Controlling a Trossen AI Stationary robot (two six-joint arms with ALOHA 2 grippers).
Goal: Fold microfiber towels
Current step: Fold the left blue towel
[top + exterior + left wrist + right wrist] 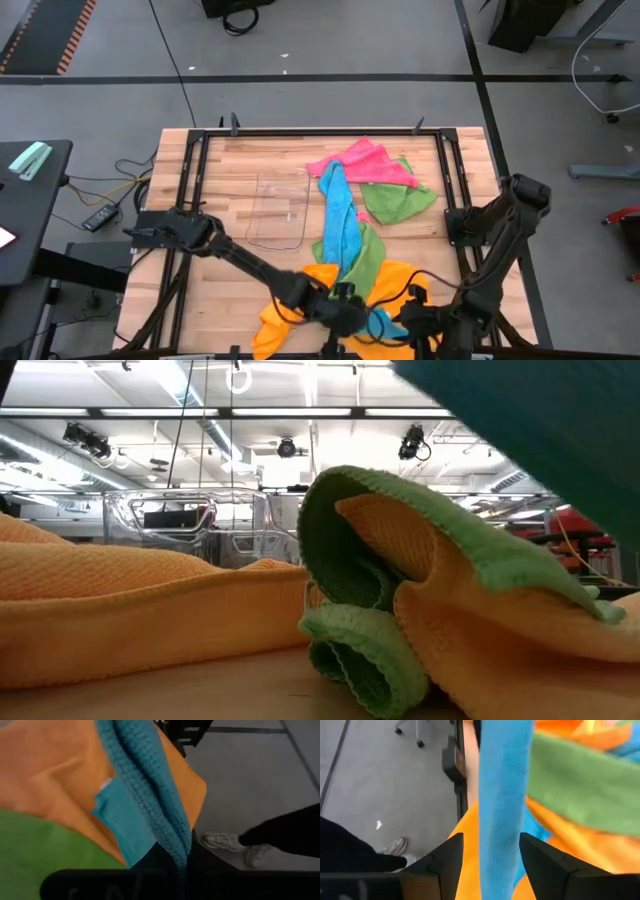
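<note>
The blue towel [340,225] is lying lengthwise from the pink towel [362,162] toward the surface's near edge, over the orange towel [300,300]. There the left claw [345,305] is pinching a strip of another blue towel in the air; the right claw [490,857], just beside, is straddling the strip, fingers parted.

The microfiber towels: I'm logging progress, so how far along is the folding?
Nothing looks folded yet. The pink microfiber towel and a green microfiber towel lie crumpled at the far side of the wooden table. In hand: the left gripper is shut on a sky-blue microfiber towel, whose end hangs between the right gripper's open fingers, above the rumpled orange microfiber towel. All folding remains.
</note>
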